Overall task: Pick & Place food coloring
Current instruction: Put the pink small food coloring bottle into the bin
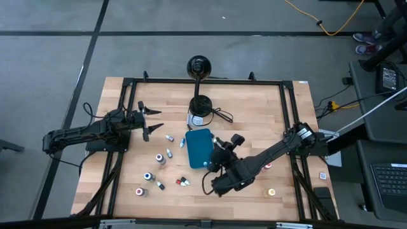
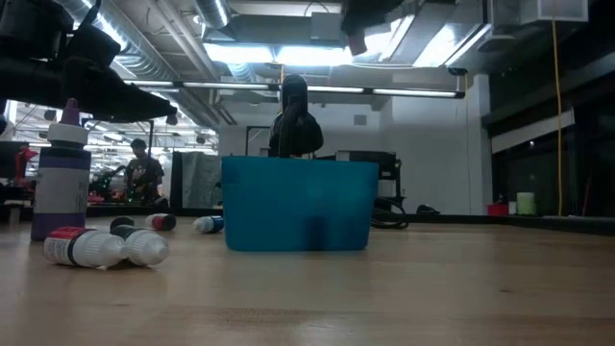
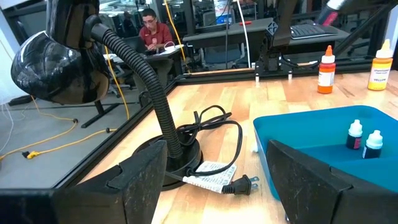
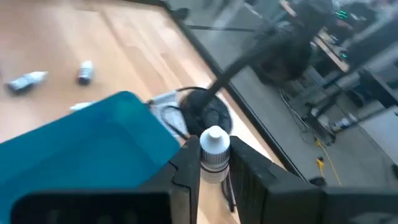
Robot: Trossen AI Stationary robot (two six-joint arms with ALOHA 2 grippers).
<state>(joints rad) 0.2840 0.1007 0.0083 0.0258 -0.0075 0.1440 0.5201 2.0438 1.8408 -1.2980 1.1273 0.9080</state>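
right gripper [image 4: 214, 163] gripping bottle [image 4: 214, 152], beside tray [image 4: 81, 143]

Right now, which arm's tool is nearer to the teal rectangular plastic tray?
The right. The right tool, shut on a white-capped food coloring bottle, is at the teal rectangular plastic tray's right edge; the left tool hangs open, well off to the tray's left.

Teal tray [image 1: 198, 148] mid-table; black gooseneck lamp [image 1: 198, 66] behind it; seated person [image 3: 153, 28] beyond.
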